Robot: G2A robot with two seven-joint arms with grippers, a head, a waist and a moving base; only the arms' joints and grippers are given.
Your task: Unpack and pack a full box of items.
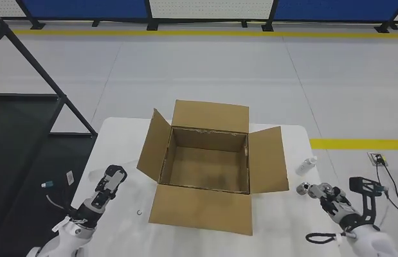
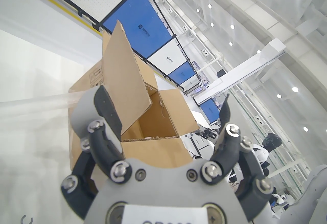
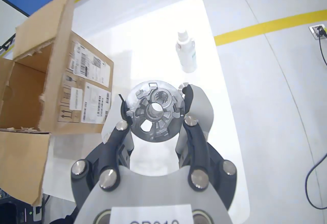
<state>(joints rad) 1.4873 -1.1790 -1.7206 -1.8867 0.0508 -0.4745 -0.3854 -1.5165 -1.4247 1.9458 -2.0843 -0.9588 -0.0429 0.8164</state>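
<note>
An open cardboard box [image 1: 205, 168] stands in the middle of the white table [image 1: 121, 138], all flaps spread and its floor bare. My right gripper [image 1: 316, 190] is right of the box near the table's right edge, shut on a round grey metal part [image 3: 155, 110] with a centre hole; the fingers [image 3: 188, 97] press its rim on both sides. A small white bottle [image 3: 187, 53] lies on the table just beyond it, also in the top view [image 1: 306, 165]. My left gripper [image 1: 114, 173] stands open with nothing in it, left of the box [image 2: 158, 117].
A small ring-like bit [image 1: 140, 212] lies on the table by the box's front left corner. A black frame [image 1: 38, 96] stands off the table's left side. A dark cable [image 1: 321, 238] loops near the right arm.
</note>
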